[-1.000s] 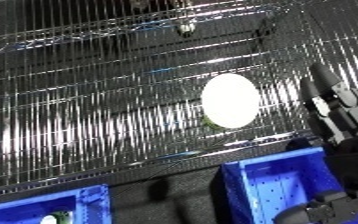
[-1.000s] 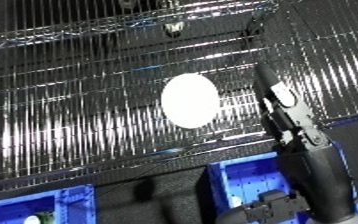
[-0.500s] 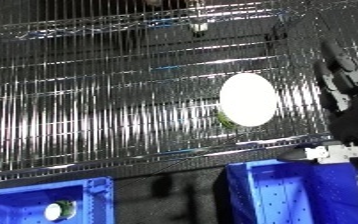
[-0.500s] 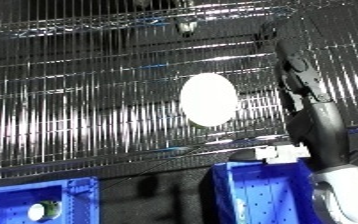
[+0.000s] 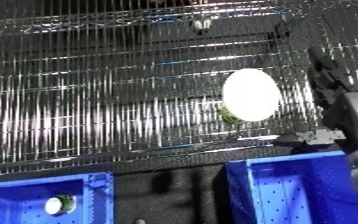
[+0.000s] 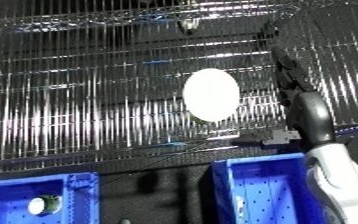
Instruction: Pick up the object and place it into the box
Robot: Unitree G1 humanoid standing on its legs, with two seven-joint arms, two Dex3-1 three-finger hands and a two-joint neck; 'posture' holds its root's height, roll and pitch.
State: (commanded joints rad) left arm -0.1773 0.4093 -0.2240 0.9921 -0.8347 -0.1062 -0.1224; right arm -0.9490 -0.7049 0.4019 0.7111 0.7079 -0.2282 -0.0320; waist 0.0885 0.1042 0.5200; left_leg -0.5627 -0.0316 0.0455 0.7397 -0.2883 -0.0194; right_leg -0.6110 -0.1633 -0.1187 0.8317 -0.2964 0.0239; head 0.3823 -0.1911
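Observation:
A white oval object [image 5: 251, 95] lies on the wire shelf [image 5: 113, 110], right of the middle, and something small and green [image 5: 228, 115] peeks out at its lower left edge. My right hand [image 6: 302, 102] reaches up over the shelf just to the right of the object, fingers stretched out and apart from it, holding nothing. Its white forearm [image 6: 340, 172] rises from the lower right corner. The left hand does not show in either view.
Two blue bins sit below the shelf's front edge: one at the lower left [image 5: 15, 192] holding a small round white and green item [image 5: 58, 205], one at the lower right [image 5: 286, 187] under my right forearm. A dark gap separates them.
The whole view has shifted, so the white object sits further right in the picture. My right hand has stretched further up beside the object, still not touching it.

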